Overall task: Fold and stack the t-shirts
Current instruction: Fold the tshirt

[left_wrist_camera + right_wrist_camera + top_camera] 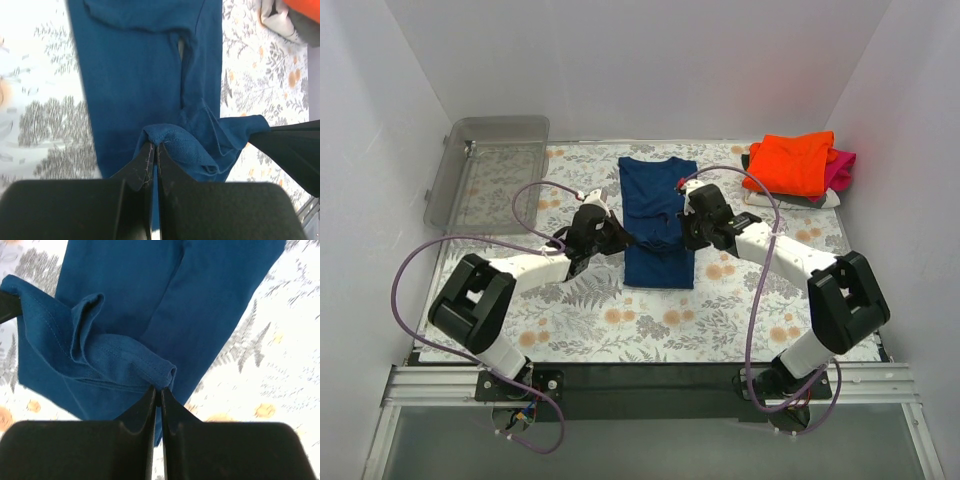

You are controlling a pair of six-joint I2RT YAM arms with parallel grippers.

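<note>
Folding step: left gripper [154, 155] and right gripper [158, 395] jaws clamped on navy shirt [658, 195] mid-frame; next likely needs carrying both pinches over evenly.

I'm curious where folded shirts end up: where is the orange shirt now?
In the overhead view, the orange shirt tops a small pile at the far right corner of the table, to the right of the blue shirt.

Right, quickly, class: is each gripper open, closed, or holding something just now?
Left gripper: jaws closed, pinching a raised fold of the navy t-shirt.
Right gripper: jaws closed, pinching another fold of the same shirt.
</note>
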